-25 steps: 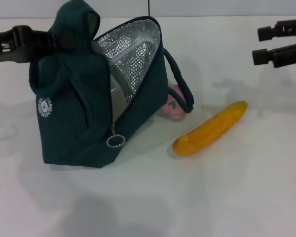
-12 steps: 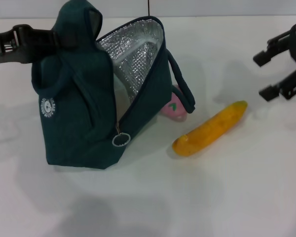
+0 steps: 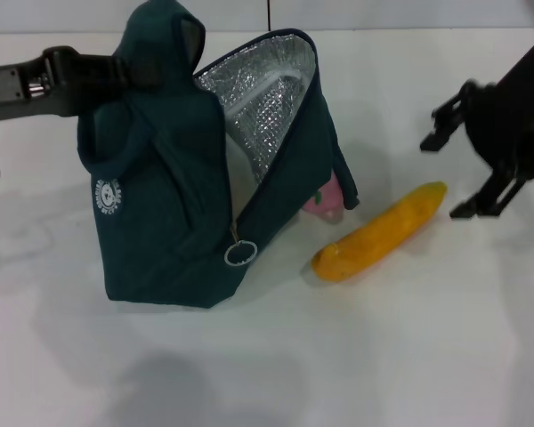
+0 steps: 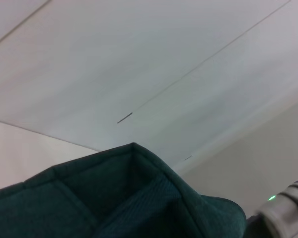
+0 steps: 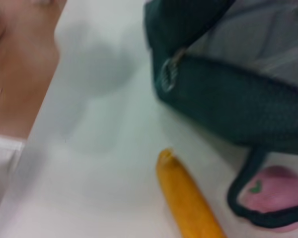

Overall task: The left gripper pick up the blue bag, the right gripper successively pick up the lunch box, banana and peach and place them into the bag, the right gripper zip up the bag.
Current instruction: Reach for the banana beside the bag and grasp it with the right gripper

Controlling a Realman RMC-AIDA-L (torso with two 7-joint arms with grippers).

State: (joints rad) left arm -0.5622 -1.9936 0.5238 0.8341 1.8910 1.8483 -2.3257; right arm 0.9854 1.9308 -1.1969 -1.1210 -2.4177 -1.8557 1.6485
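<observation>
Bag [image 3: 173, 191] at 9 o'clock, left gripper [image 3: 129, 71] clamped on its top rim so the mouth gapes for loading. Right gripper [image 3: 458, 169] at 3 o'clock, jaws spread and empty, above the banana [image 3: 380, 231]. Peach [image 3: 325, 200] tucked behind the bag.

— Bag? 
— The blue bag [image 3: 173, 191]: dark teal fabric, upright on the white table, mouth unzipped, silver quilted lining showing, ring zip pull hanging at front, white round logo on its side.

— Fruit? 
— The banana [image 3: 380, 231], yellow-orange with greenish tip, lies diagonally just beside the bag. The peach [image 3: 325, 200], pink, sits behind the bag's loop handle, mostly hidden.

— Lunch box? 
— Cannot tell.
</observation>
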